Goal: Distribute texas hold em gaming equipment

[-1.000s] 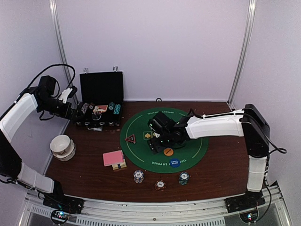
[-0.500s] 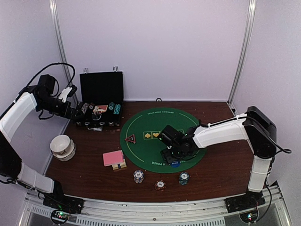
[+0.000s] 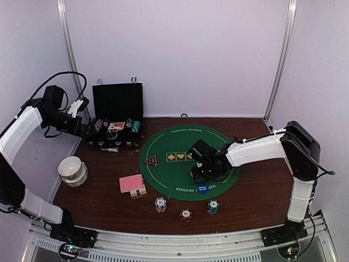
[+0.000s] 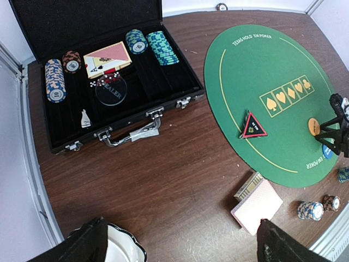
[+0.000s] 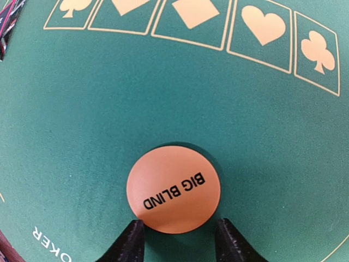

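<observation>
Currently, the right gripper [image 5: 178,224] sits low over the green mat [image 5: 82,120]. Within the last second it has travelled from the printed suit row [image 5: 262,24] toward the near part of the mat. Over the same interval its jaws have narrowed from wide to about half. They now bracket the near edge of the orange disc button [image 5: 173,188], marked BIG BLIND, which lies flat on the felt. Whether the fingertips [image 5: 131,240] already press the disc or merely stand against it cannot be told. In the overhead view the gripper body now hides this disc, which was exposed a second ago. The blue disc button [image 3: 202,189] has not moved and lies just nearer the mat rim.

The pick of the orange button is therefore judged to be in progress, not complete; a thin, flat disc may slip from a closing grip.

The left gripper [image 4: 181,229] remains spread wide and empty, hovering near the black case [image 4: 180,93]. The pink-backed cards [image 3: 131,183] and chip stacks [image 3: 160,204] lie unchanged off the mat.
</observation>
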Robot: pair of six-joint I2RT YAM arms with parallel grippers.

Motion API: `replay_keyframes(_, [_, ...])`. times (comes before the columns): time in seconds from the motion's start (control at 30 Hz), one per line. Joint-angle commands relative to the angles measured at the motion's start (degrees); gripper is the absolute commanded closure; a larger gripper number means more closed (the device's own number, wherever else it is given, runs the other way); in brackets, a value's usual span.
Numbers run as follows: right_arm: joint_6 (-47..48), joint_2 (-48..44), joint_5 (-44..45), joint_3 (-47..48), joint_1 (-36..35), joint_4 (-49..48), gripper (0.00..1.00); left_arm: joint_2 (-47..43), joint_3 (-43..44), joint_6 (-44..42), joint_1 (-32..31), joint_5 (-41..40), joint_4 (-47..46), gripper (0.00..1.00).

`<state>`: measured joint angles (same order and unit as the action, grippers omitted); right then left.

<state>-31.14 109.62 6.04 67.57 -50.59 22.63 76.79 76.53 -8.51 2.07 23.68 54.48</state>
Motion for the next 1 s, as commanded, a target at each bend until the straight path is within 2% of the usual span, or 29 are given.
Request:
replay_keyframes(0.0, [-0.07,2.4,-0.61,1.13,0.51,-0.95,0.56,-1.02,1.51,-0.28,0.39,1.03,-0.48,0.02])
replay_keyframes(0.3, [0.67,7.95,3.7,7.92,1.65,0.52,0.64,-0.68,1.59,-0.28,0.4,1.14,-0.43,0.02])
replay_keyframes(0.5, [2.75,14.86,3.42,18.25,6.52,1.82,0.7,0.48,2.54,-0.76,0.4,2.26,0.98,0.02])
replay_keyframes(0.97, [5.65,28.1,-0.76,41.49,13.09,9.08,0.73,0.22,2.44,-1.23,0.4,1.6,0.98,0.03])
